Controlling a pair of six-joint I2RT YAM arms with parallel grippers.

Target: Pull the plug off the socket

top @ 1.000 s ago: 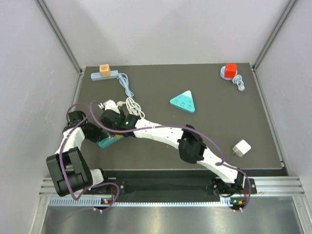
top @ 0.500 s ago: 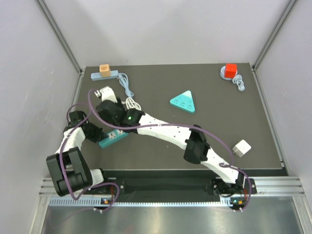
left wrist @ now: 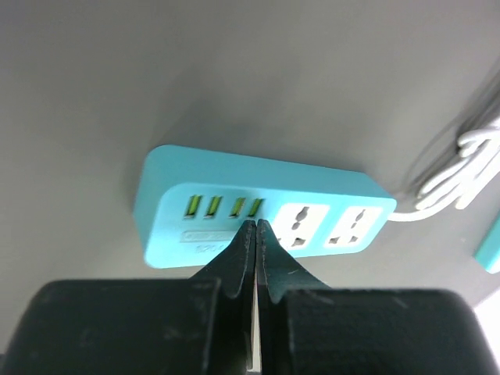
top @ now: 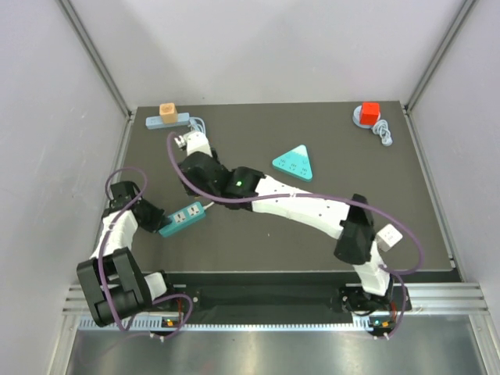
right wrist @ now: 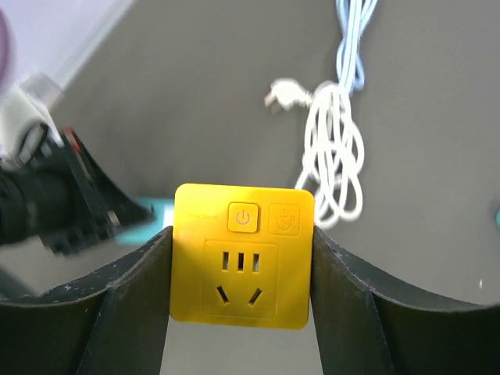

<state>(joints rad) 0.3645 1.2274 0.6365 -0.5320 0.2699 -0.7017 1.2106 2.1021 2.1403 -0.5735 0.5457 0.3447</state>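
A yellow square plug (right wrist: 242, 254) is clamped between the fingers of my right gripper (right wrist: 242, 234), off the table surface. In the top view that gripper (top: 187, 144) hovers left of centre, well apart from the teal socket strip (top: 183, 216). The strip (left wrist: 172, 203) lies flat with both white sockets bare. My left gripper (left wrist: 255, 226) is shut, its tips resting on the strip's top beside the green ports. In the top view the left gripper (top: 160, 224) sits at the strip's near-left end.
A coiled white cable (right wrist: 332, 164) leads from the strip. A light-blue strip with an orange plug (top: 168, 117) lies at the back left. There is a teal triangle (top: 294, 162) mid-table, a red plug (top: 369, 113) back right and a white adapter (top: 387, 237) front right.
My right gripper has risen and swung toward the back with the yellow plug, leaving the teal strip uncovered. The left gripper stays shut on the strip.
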